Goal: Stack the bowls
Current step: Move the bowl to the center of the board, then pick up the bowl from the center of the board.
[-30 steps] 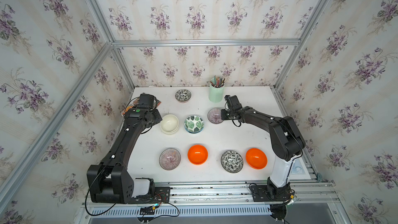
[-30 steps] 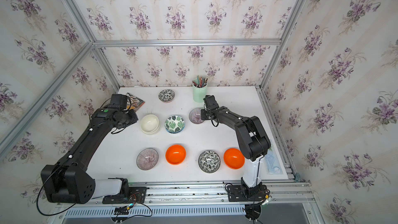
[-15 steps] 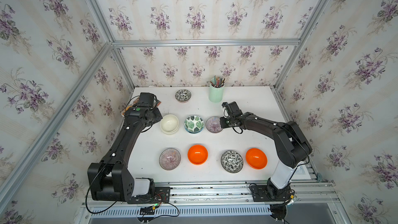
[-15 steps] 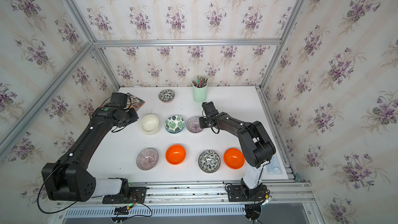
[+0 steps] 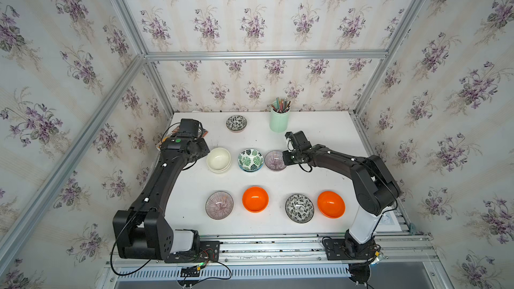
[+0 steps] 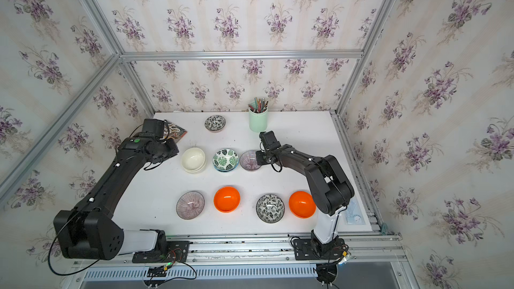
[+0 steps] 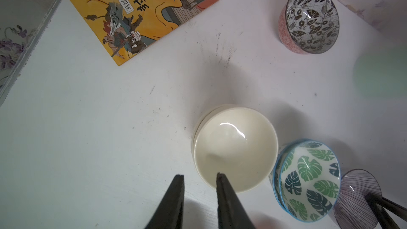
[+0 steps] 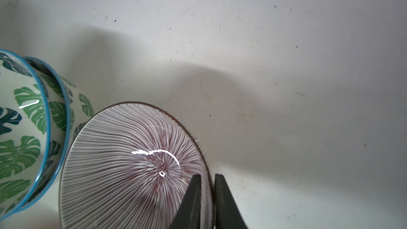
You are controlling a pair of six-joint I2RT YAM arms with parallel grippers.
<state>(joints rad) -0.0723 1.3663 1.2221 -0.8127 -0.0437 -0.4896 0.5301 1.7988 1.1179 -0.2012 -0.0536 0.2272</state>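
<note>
Right wrist view alone shows right end effector [image 8: 207,176] narrow, straddling striped bowl [image 8: 132,161] rim; grip unclear. Both top views: right arm [image 5: 333,159] stretched low, leaf-print stack [image 5: 250,159] just beyond bowl. Left end effector [image 7: 200,175] narrow, empty.

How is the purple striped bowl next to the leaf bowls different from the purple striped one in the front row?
The farther striped bowl has its rim between the jaws of the right gripper; the front striped bowl has no gripper near it. The farther striped bowl sits close up to the leaf bowls; the front striped bowl stands apart from the orange bowl. Both are single, upright, and share purple radial stripes.
</note>
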